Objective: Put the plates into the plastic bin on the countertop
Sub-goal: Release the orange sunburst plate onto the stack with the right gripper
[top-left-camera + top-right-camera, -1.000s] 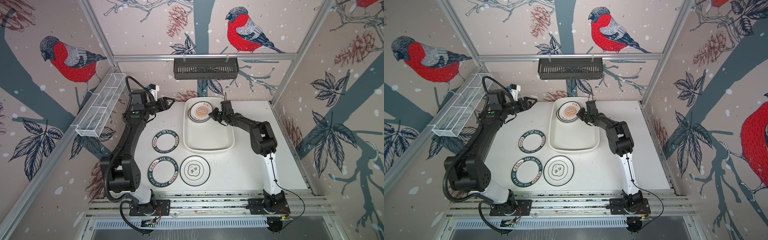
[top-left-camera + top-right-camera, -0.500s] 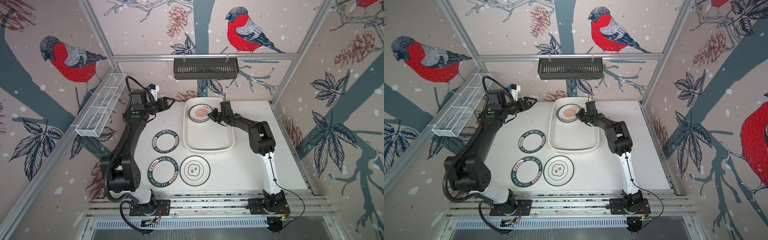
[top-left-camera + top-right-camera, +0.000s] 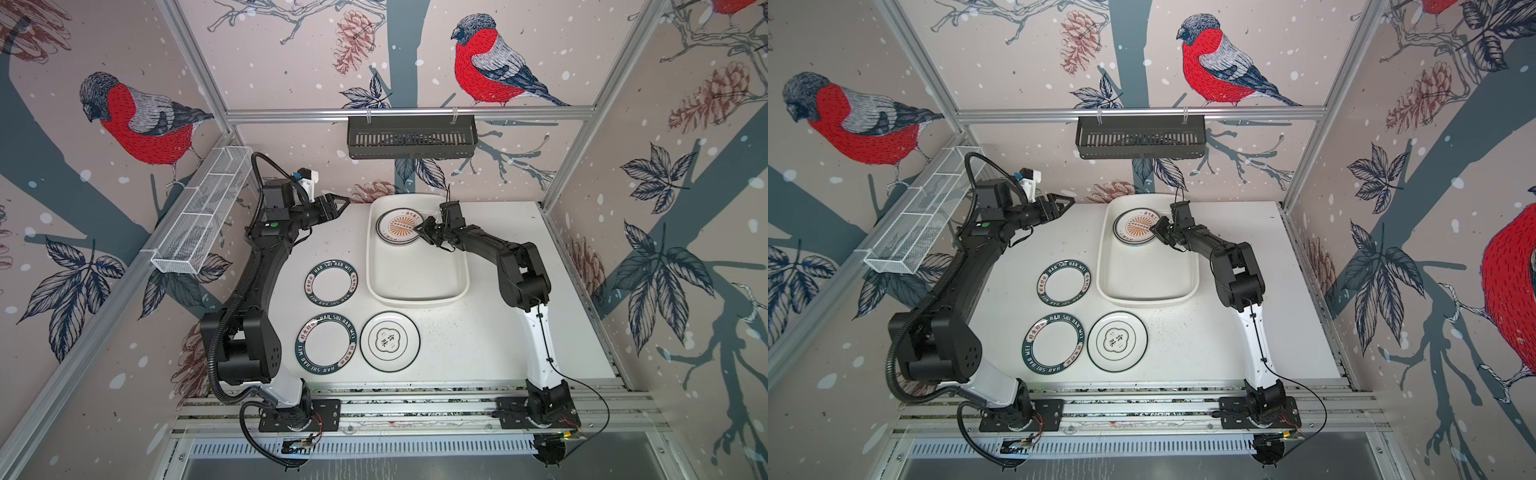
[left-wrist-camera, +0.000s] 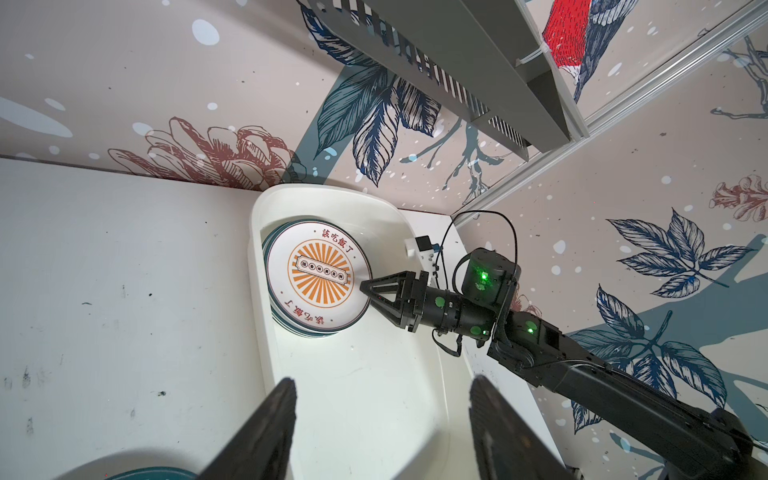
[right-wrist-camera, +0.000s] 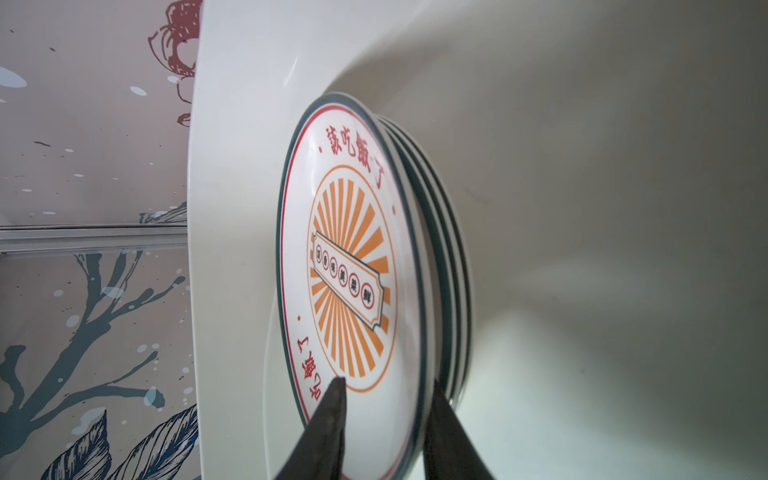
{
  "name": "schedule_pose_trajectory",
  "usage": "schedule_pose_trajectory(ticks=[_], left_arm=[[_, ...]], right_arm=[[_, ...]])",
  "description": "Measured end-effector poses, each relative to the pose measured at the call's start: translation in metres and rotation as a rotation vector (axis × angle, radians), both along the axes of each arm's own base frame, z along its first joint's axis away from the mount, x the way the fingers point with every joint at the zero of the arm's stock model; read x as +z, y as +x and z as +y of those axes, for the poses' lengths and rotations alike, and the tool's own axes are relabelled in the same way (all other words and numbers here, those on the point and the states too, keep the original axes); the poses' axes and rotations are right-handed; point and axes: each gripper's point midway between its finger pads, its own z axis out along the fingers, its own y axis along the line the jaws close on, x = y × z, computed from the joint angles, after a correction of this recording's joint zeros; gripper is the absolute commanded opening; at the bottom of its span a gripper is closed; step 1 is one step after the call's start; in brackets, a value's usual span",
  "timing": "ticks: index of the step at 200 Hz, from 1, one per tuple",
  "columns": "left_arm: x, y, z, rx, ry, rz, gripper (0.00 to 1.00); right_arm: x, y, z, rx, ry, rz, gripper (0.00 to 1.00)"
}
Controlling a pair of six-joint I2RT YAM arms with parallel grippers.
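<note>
A stack of plates (image 3: 398, 226) (image 3: 1139, 226) lies at the far end of the plastic bin (image 3: 415, 297) (image 3: 1148, 298); the top one has an orange sunburst centre (image 5: 353, 266) (image 4: 318, 278). My right gripper (image 3: 420, 228) (image 5: 386, 380) is open, its jaws straddling that top plate's near rim without pinching it. On the countertop (image 3: 498, 324) lie two lettered-rim plates (image 3: 331, 282) (image 3: 326, 348) and an emblem plate (image 3: 389, 341). Above the counter's far left, beside the bin, my left gripper (image 3: 347, 202) (image 4: 382, 382) hangs open and empty.
A black slotted shelf (image 3: 411, 137) hangs on the back rail above the bin. A white wire-mesh basket (image 3: 199, 220) is fixed along the left wall. Aluminium framing edges the countertop at the front and sides.
My right gripper's jaws have parted from the top plate's rim, and the plate now rests on the stack. The left arm has not moved.
</note>
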Motion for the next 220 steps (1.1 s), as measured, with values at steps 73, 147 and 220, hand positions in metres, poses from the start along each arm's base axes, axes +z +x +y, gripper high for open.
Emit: schedule_pose_trajectory(ticks=[73, 147, 220], left_arm=[[0.001, 0.0, 0.0, 0.0, 0.0, -0.004, 0.66], [0.001, 0.0, 0.0, 0.0, -0.002, -0.004, 0.67], [0.007, 0.001, 0.0, -0.003, -0.001, -0.02, 0.71]], right_arm=[[0.001, -0.002, 0.002, 0.018, -0.008, -0.004, 0.35], [0.009, -0.009, 0.0, 0.037, -0.032, -0.003, 0.37], [0.024, -0.016, -0.001, 0.052, -0.046, -0.024, 0.37]])
